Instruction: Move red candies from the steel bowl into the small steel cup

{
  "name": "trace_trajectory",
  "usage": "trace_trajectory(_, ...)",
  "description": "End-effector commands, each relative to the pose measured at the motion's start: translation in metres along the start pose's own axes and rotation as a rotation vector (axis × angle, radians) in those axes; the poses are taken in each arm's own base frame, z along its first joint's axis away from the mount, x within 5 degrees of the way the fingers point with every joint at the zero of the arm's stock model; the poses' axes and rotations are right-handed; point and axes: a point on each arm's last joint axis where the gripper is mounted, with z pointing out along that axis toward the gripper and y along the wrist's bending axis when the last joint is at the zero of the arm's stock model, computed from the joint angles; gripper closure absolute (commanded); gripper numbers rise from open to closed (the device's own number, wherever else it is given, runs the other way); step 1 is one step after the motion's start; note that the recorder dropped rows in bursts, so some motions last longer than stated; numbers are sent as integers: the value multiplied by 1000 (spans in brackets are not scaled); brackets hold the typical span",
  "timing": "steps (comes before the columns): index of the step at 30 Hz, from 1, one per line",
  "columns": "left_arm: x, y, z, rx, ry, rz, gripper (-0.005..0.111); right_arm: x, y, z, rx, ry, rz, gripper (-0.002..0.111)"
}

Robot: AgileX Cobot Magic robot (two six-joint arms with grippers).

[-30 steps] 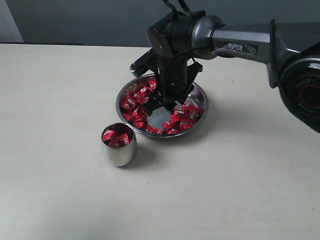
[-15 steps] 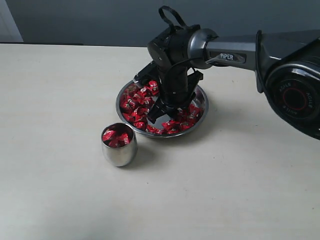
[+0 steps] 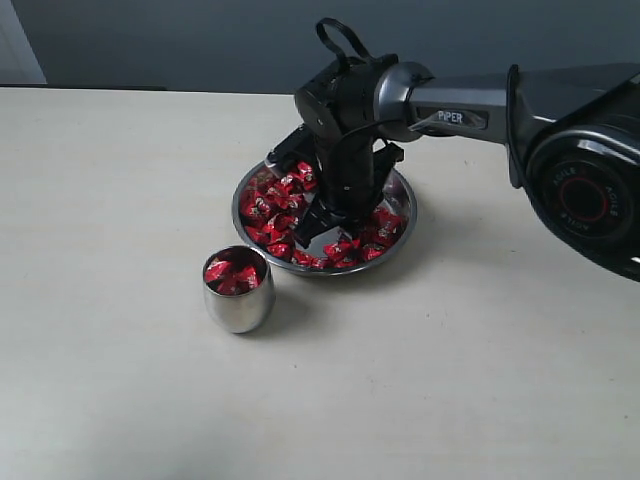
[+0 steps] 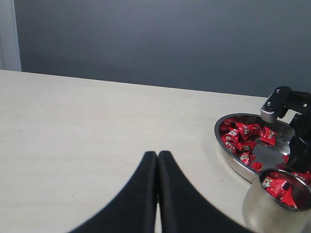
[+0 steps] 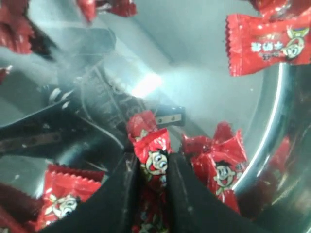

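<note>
The steel bowl (image 3: 400, 222) stands mid-table with several red candies (image 3: 275, 205) around its flat bottom; its rim also shows in the left wrist view (image 4: 232, 158). My right gripper (image 3: 328, 228) reaches down into the bowl, and in the right wrist view (image 5: 151, 167) its jaws are shut on one red candy (image 5: 153, 153) with a cartoon face. More red candies (image 5: 221, 167) lie beside it. The small steel cup (image 3: 239, 305) stands in front of the bowl, to its left, holding a few candies (image 3: 230, 274). My left gripper (image 4: 157, 156) is shut on nothing, over bare table.
The pale table (image 3: 120, 200) stretches wide on all sides of the bowl and cup. A dark grey wall (image 4: 155, 39) runs behind the far edge. The right arm's housing (image 3: 590, 190) hangs over the table's right side.
My right gripper has lowered into the bowl's front part and its jaws have closed on a red candy. The cup and bowl have stayed put.
</note>
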Motion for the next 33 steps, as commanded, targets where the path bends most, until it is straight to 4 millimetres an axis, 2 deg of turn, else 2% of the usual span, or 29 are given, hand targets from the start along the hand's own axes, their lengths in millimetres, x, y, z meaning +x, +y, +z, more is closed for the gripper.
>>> trace_trajectory(1, 0, 0, 0, 8, -5, -2, 106, -6, -6, -19, 6, -97, 13, 109)
trace_trajectory(7, 0, 0, 0, 8, -5, -2, 106, -13, -6, -47, -58, -232, 76, 109)
trace_trajectory(11, 0, 0, 0, 8, -5, -2, 106, -17, -4, -58, -106, -294, 116, 109)
trace_trajectory(18, 0, 0, 0, 8, -5, -2, 106, -21, -1, -51, -133, -316, 133, 108)
trace_trajectory(23, 0, 0, 0, 8, -5, -2, 106, -21, 0, -48, -130, -310, 111, 84)
trace_trajectory(25, 0, 0, 0, 8, -5, -2, 106, -21, 0, -47, -130, -306, 106, 77)
trace_trajectory(33, 0, 0, 0, 8, -7, -2, 106, -20, 1, -44, -132, -293, 105, 77)
